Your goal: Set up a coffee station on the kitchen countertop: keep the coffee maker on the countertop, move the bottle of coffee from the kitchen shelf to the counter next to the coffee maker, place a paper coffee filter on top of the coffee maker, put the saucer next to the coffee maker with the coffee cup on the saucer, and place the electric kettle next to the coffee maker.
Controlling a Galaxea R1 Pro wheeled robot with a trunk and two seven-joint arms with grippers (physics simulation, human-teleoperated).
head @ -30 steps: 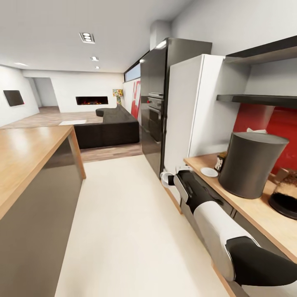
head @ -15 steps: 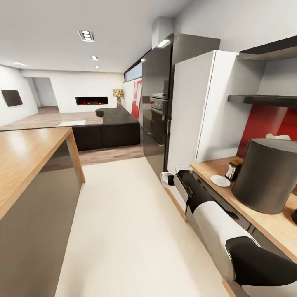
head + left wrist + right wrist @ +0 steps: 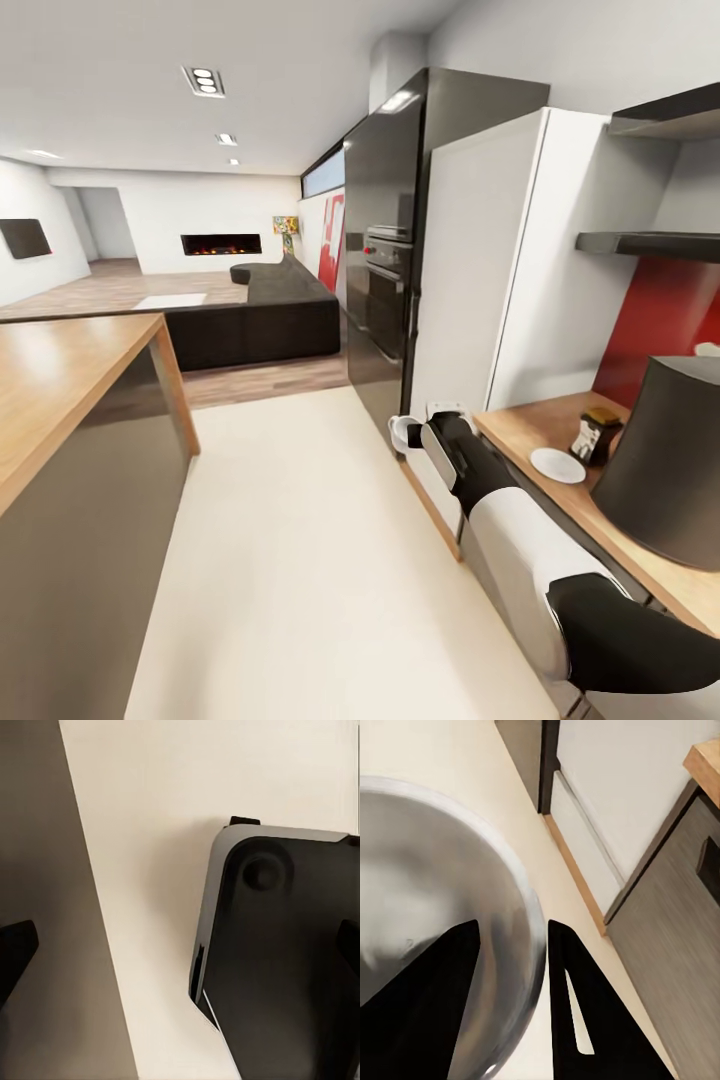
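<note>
Beside the counter (image 3: 540, 425), the right gripper (image 3: 514, 997) pinches the coffee cup's (image 3: 442, 922) rim between its fingers, the saucer (image 3: 557, 465) lying further right on the wood, near the bottle of coffee (image 3: 596, 436).

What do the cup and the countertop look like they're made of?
The cup looks like silver-grey metal: its curved wall is smooth and softly glossy, though a render can't confirm that. The countertop looks like light wood with a matte finish, showing faint grain and a plank-like edge.
</note>
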